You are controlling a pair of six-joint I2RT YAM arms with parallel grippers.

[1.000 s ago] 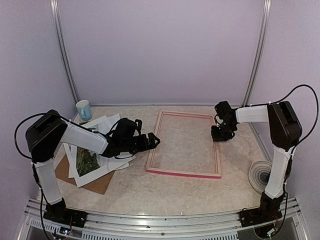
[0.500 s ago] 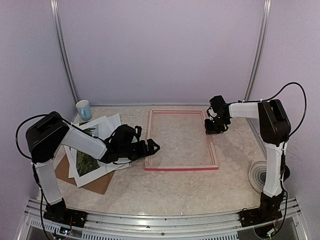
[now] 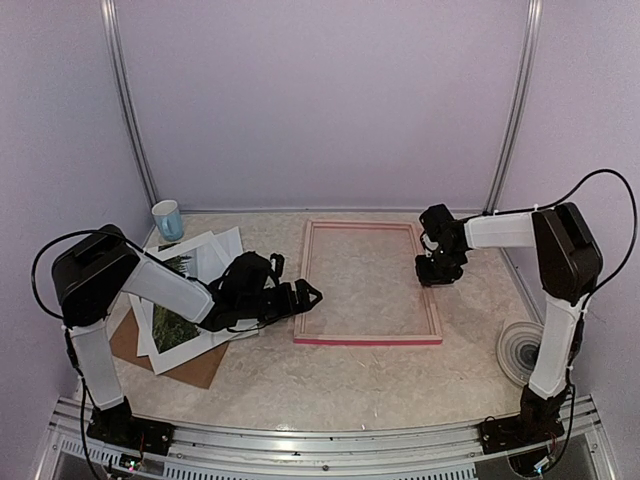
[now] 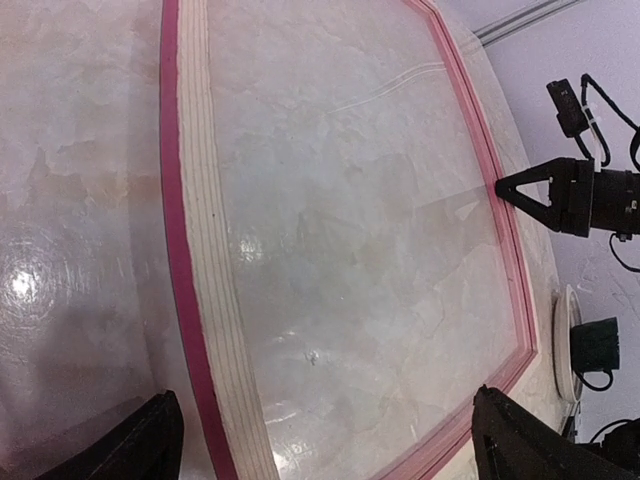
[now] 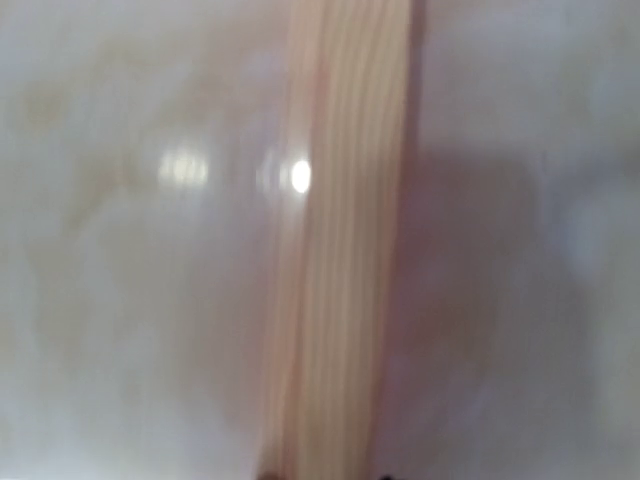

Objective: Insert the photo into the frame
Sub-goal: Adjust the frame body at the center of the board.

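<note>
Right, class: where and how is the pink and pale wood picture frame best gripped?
Probably a side rail of the pink and pale wood picture frame, from straight above, pinching across its width. It lies flat on the marbled table, and its rails are thin and raised.

Tabletop inside the frame is lying open, while the left gripper and right gripper are crowding its side rails.

cup: upper left, standing up, pale blue
white sheets: left side, piled
brown board: under them
round disc: lower right
</note>
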